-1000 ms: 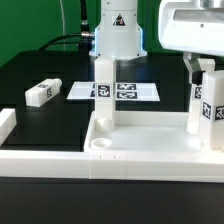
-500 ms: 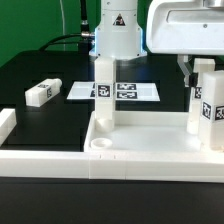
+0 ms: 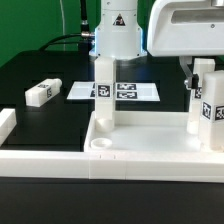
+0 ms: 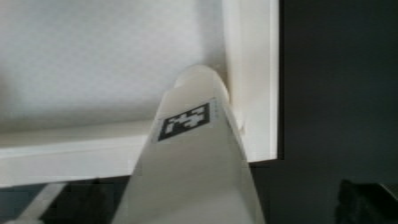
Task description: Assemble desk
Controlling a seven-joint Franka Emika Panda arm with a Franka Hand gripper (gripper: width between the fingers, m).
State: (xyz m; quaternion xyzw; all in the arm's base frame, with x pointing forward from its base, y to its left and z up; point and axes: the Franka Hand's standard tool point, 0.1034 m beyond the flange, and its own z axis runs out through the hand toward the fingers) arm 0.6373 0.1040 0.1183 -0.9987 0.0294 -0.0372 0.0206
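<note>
Looks like leg-fitting time. The gripper [image 3: 198, 67] sits at the top of an upright leg [image 3: 206, 105] in the tabletop's [image 3: 150, 152] corner on the exterior view's right. Can't tell if the claw is clamped. Next it probably needs seating that leg squarely, then fetching the loose leg [image 3: 40, 92].

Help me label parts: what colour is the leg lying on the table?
The leg is white with a black-and-white tag; best seen in exterior view.
</note>
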